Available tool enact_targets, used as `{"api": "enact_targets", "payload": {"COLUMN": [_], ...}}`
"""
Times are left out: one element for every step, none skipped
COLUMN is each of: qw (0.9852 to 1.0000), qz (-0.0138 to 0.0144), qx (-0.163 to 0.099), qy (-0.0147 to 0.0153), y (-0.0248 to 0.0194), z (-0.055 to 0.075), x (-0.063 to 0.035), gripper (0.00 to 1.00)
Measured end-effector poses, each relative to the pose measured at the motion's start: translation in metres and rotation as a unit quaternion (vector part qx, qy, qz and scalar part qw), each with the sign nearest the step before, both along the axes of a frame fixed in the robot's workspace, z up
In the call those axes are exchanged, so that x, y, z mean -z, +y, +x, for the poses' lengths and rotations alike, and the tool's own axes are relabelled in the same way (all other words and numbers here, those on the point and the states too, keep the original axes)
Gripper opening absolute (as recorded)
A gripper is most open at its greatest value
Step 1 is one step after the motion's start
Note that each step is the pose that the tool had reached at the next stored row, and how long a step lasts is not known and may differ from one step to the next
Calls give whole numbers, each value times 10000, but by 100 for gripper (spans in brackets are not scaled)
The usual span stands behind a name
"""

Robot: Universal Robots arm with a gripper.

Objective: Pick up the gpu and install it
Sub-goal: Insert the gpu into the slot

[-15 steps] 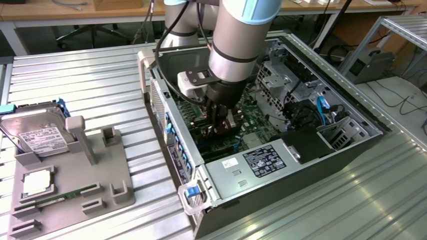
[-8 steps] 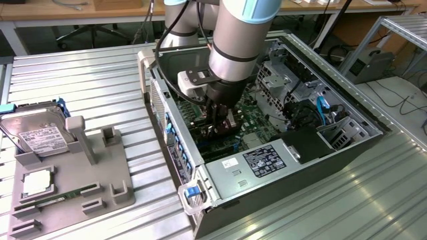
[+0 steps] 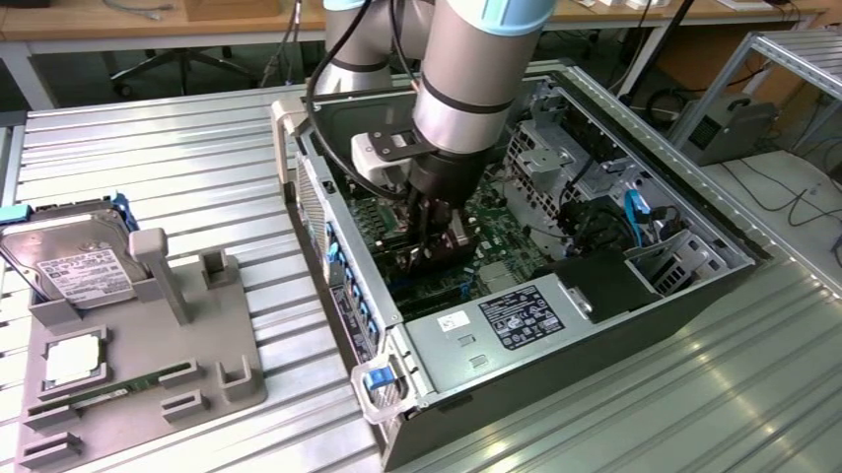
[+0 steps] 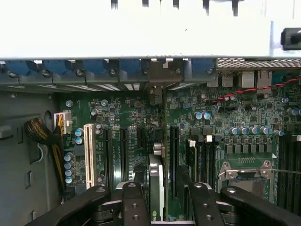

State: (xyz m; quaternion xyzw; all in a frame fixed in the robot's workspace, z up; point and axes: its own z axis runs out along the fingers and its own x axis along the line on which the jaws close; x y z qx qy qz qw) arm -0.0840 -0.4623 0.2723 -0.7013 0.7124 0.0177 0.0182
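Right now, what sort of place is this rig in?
Probably a robotics lab or assembly test cell: an open PC case lies on an aluminium-profile table, a grey parts fixture holds a hard drive, and desks stand behind.

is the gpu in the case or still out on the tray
In the case. The gpu stands on edge over the motherboard slots, between the gripper fingers; whether it is fully seated, cannot tell.

Ribbed shiny metal table (image 3: 158, 148), matt grey plastic holder (image 3: 197, 335)
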Motion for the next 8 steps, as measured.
{"api": "enact_targets", "payload": {"qw": [10000,10000,10000,10000,10000,10000,10000,10000], "qz": [0,1,1,0,0,1,2,2], "qx": [0,1,1,1,0,0,0,0], "qy": [0,-1,-1,0,0,0,0,0], "y": [0,1,1,1,2,5,6,7], "z": [1,1,1,1,2,2,2,2], "x": [1,5,12,21,40,45,48,51], "gripper": [40,40,40,40,40,40,40,40]}}
